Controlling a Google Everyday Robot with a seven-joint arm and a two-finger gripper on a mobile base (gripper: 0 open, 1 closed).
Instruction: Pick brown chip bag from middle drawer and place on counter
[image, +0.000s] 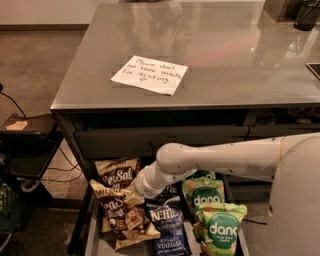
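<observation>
Camera view: the gripper (134, 192) met the top of the brown bag (122, 220) in the middle drawer (91, 239); whether it had closed could not be told. Light, crinkly and crushable, the bag seemed best pinched at its top seam. A twin (117, 174), Kettle bag (167, 225) and Dang bags (210, 210) crowded it.
</observation>
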